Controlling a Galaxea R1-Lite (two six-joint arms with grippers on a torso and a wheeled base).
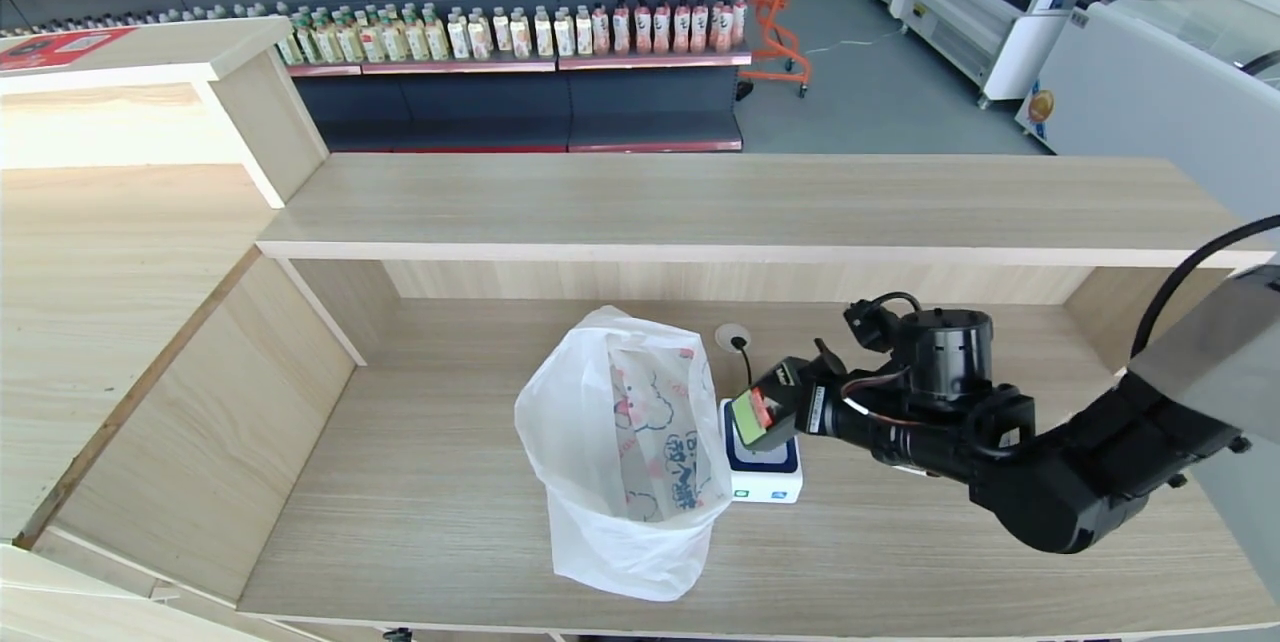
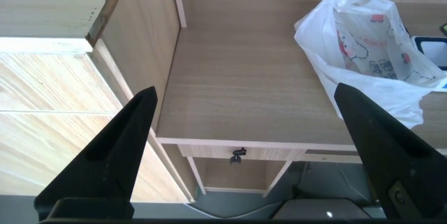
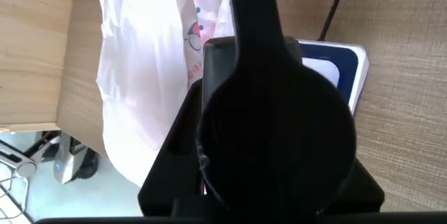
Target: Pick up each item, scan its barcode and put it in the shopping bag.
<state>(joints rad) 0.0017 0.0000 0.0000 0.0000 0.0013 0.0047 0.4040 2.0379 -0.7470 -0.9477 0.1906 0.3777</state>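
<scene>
My right gripper (image 1: 768,414) is shut on a small green item with a red patch (image 1: 758,412) and holds it just above the white and blue barcode scanner (image 1: 765,477). A white plastic shopping bag (image 1: 600,482) stands open immediately left of the scanner, and on it is a cartoon print (image 1: 660,442). In the right wrist view a dark round shape (image 3: 276,133) covers most of the scanner (image 3: 342,67), with the bag (image 3: 140,77) beside it. My left gripper (image 2: 244,95) is open and holds nothing, off the counter's front edge and away from the bag (image 2: 363,42).
The wooden counter (image 1: 900,562) has a raised ledge (image 1: 700,202) behind and a side wall (image 1: 200,442) on the left. A cable runs from the scanner into a round hole (image 1: 733,334). Store shelves with bottles (image 1: 520,32) stand beyond.
</scene>
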